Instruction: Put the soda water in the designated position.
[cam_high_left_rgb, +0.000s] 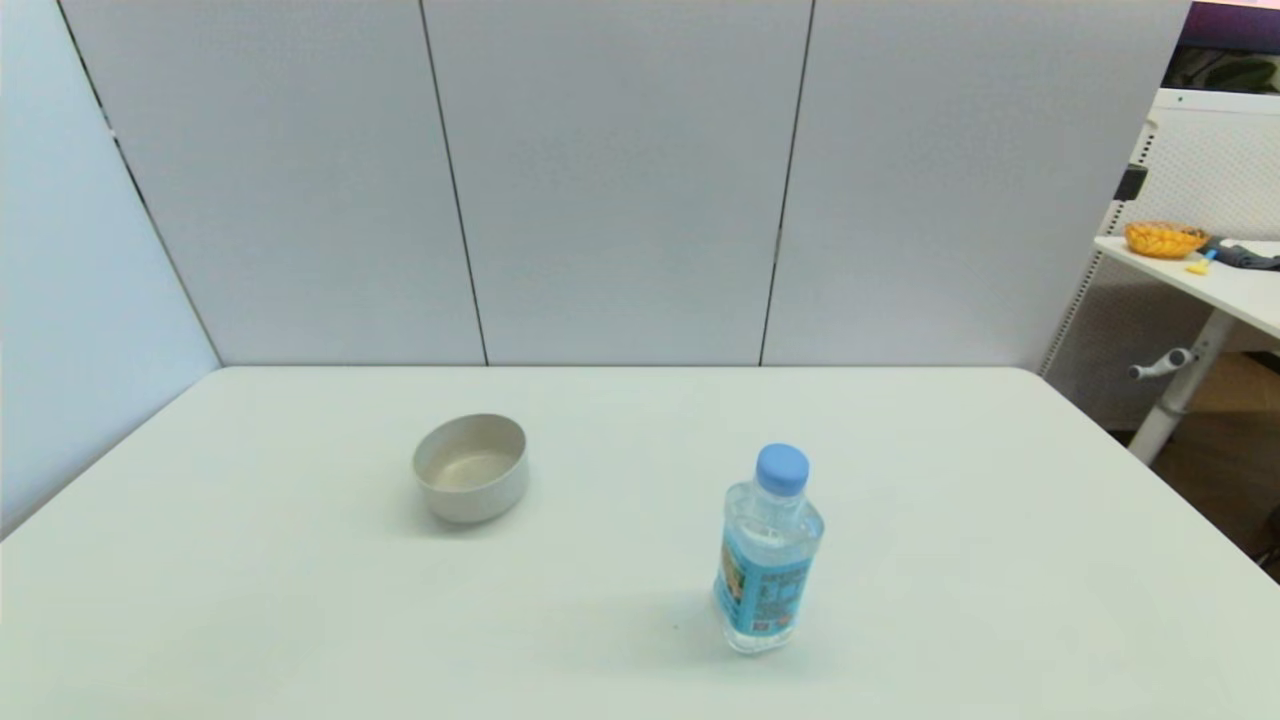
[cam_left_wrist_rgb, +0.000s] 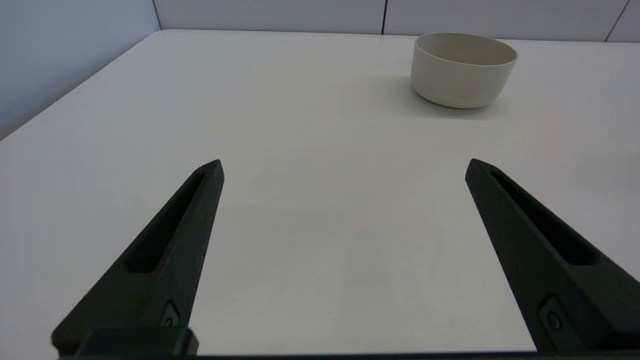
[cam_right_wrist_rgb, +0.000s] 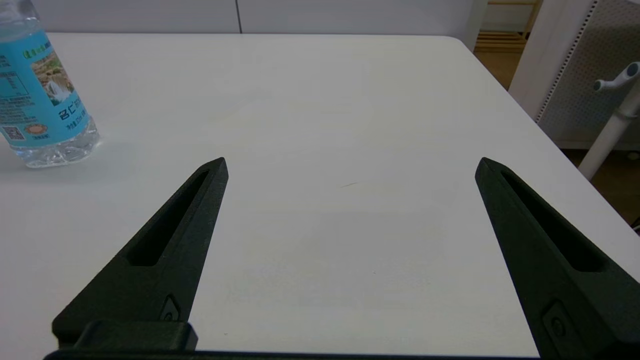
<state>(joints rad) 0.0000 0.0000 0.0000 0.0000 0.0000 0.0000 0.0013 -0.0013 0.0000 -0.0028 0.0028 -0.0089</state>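
Soda water (cam_high_left_rgb: 767, 560) free; tools (cam_right_wrist_rgb: 350, 167) wide.

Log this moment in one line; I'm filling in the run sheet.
soda water: upright on table, ungrasped | bowl: apart, robot's left | left gripper: open, empty | right gripper: open, empty
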